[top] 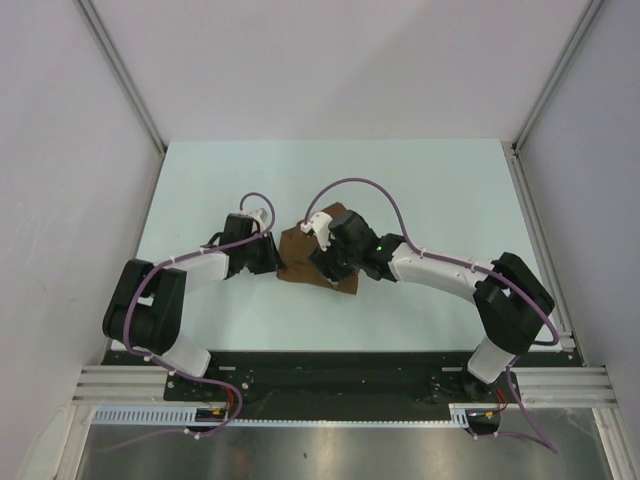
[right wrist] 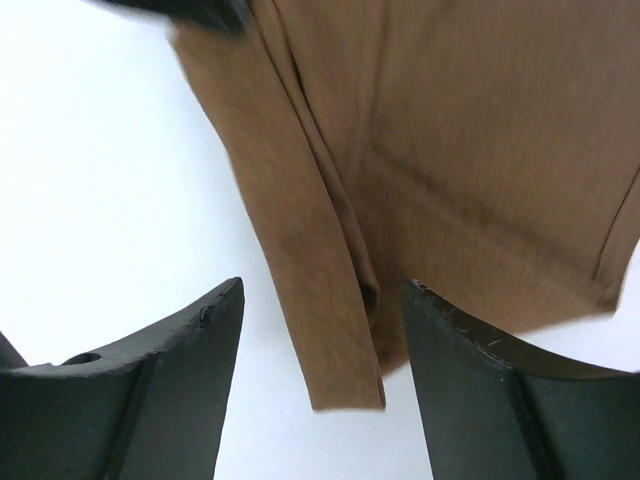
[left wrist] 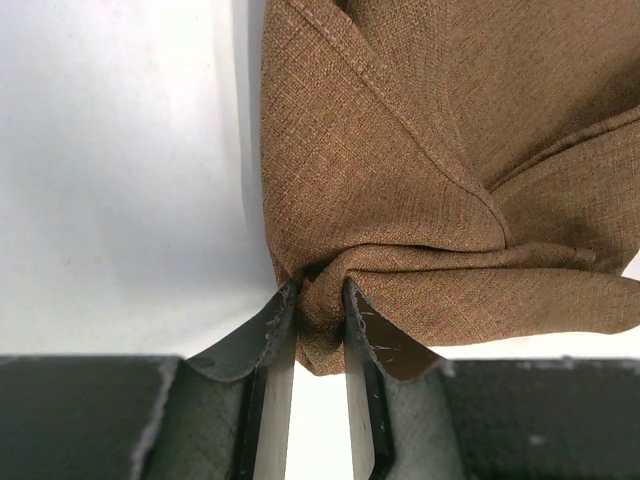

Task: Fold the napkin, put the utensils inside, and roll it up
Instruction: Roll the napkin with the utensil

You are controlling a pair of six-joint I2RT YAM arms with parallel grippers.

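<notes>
The brown napkin (top: 300, 255) lies bunched at the middle of the pale table, between my two grippers. My left gripper (left wrist: 320, 305) is shut on a gathered corner of the napkin (left wrist: 420, 160), with cloth pinched between its fingers. In the top view this gripper (top: 274, 257) sits at the napkin's left edge. My right gripper (right wrist: 322, 300) is open, with a folded strip of the napkin (right wrist: 330, 290) lying on the table below its fingers, touching neither. It hovers over the napkin's right part (top: 330, 262). The fork and the dark-handled utensil are out of view.
The table (top: 420, 190) is pale blue-white, with grey walls on three sides. A black rail (top: 330, 375) runs along the near edge at the arm bases. Purple cables loop over both arms.
</notes>
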